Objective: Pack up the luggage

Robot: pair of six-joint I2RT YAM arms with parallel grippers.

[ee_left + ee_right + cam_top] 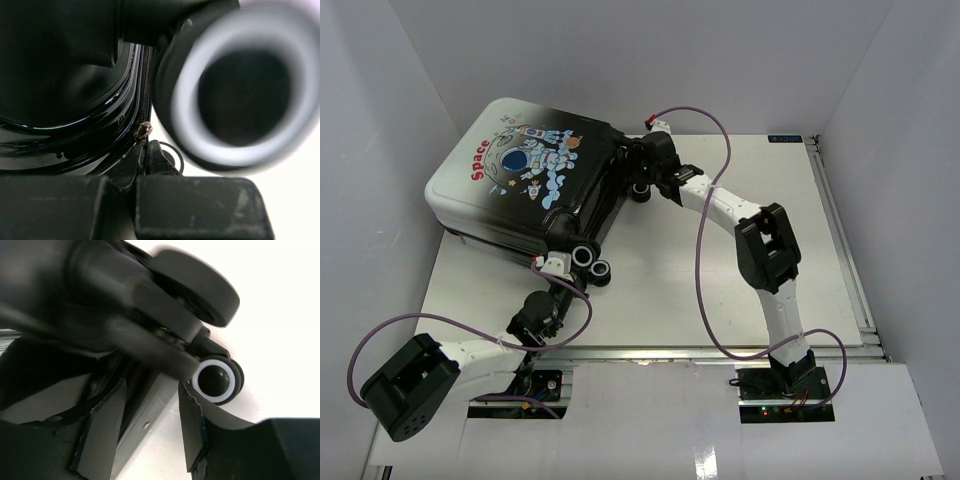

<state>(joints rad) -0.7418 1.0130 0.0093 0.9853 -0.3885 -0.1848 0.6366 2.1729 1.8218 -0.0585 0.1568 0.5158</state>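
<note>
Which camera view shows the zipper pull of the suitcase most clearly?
The left wrist view. There the zipper pull is close and sharp, pinched at the tip of the left gripper. In the top external view it is too small to make out. The right wrist view shows a wheel and blurred black parts, but no pull.

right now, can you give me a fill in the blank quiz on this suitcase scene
1. The red word printed on the luggage is ____.
2. The left gripper is pinching the luggage's ____.
3. The luggage lies on the table with its print facing ____.
4. The wheel in the right wrist view has a ____ ring.
Missing words: Space; zipper pull; up; white.
</note>
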